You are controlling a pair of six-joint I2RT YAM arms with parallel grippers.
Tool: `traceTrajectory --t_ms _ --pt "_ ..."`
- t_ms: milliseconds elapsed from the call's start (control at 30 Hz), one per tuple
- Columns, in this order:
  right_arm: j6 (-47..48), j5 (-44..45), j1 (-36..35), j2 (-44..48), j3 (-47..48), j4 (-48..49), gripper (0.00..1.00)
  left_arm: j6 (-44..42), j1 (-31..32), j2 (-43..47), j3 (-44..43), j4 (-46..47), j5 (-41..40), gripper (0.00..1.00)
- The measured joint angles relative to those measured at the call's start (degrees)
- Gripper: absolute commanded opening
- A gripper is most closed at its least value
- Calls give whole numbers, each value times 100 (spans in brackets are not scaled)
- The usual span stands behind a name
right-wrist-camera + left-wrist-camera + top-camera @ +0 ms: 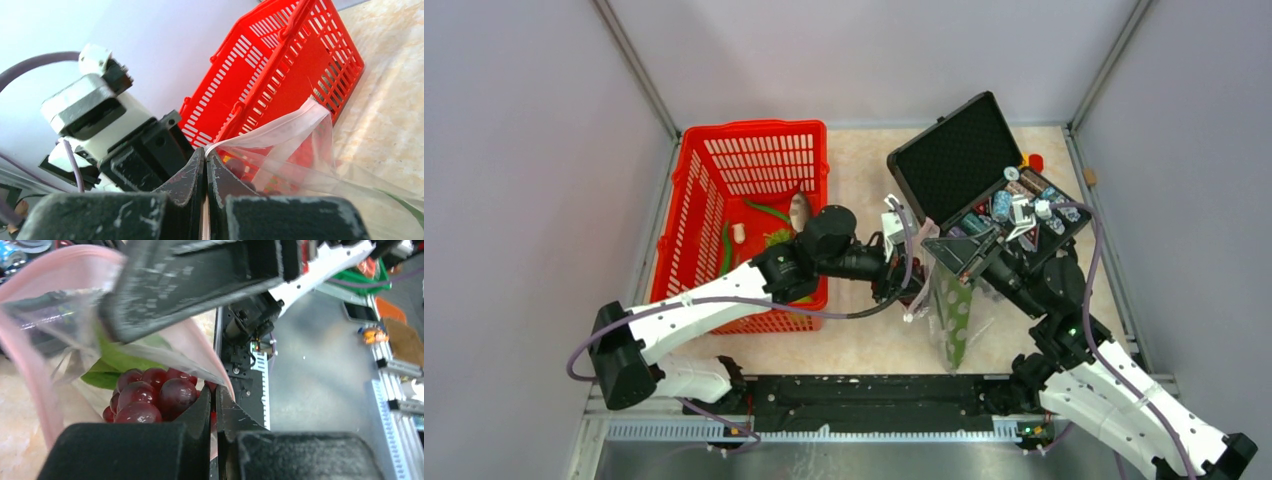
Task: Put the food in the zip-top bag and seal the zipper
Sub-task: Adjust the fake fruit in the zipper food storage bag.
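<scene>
The left hand (216, 396) holds the grapes and the right hand (206, 159) clamps the bag's rim; only the left wrist view shows bagged grapes (150, 396).

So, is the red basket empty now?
No, the top view shows the basket holding long green peppers and a grey fish.

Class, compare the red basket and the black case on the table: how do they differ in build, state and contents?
The red basket has slotted plastic walls; the black case is solid and foam-lined. The basket has no lid; the case has a hinged lid standing open. The basket holds green peppers and a fish; the case holds small cans and packets. Both sit open on the table.
</scene>
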State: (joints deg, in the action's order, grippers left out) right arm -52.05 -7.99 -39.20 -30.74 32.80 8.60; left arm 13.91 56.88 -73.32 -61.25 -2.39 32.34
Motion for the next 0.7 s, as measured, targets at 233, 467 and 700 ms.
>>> traceTrajectory --t_ms 233,467,700 --pt "98 -4 0 0 0 -24 0 -728 490 -323 -216 -393 -7 0" --pt "116 26 0 11 0 -127 0 -953 619 -396 -13 -417 -855 24" --pt "262 -179 0 -63 258 -439 0 -892 619 -332 -26 -610 -2302 55"
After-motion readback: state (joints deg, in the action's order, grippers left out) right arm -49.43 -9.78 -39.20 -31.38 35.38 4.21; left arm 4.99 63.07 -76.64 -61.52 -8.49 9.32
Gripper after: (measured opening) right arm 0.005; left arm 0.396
